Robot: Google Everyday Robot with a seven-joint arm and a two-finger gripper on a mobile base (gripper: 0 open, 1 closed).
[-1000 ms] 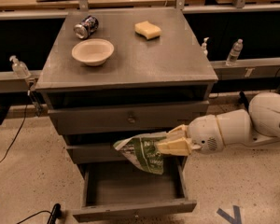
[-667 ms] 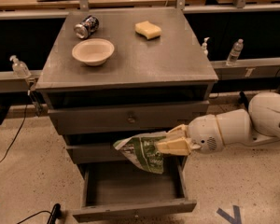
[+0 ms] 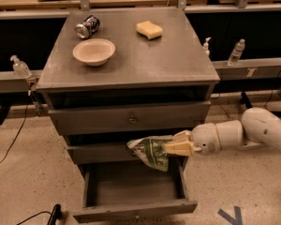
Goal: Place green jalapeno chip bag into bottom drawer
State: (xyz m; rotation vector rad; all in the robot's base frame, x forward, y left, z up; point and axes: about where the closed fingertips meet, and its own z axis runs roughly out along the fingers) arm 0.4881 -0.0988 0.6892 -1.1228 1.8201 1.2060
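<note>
End effector (image 3: 180, 143) clamped shut on the green chip bag (image 3: 150, 153), below the table's (image 3: 173, 60) front edge, nearer its right corner. Bag hangs over the open bottom drawer (image 3: 136, 211).

On the cabinet top (image 3: 168, 62) I see a bowl (image 3: 93, 51), tipped can (image 3: 87, 26), sponge (image 3: 149, 29) (gripper (image 3: 176, 143) clasps green jalapeno chip bag (image 3: 151, 152) above bottom drawer (image 3: 136, 211)).
</note>
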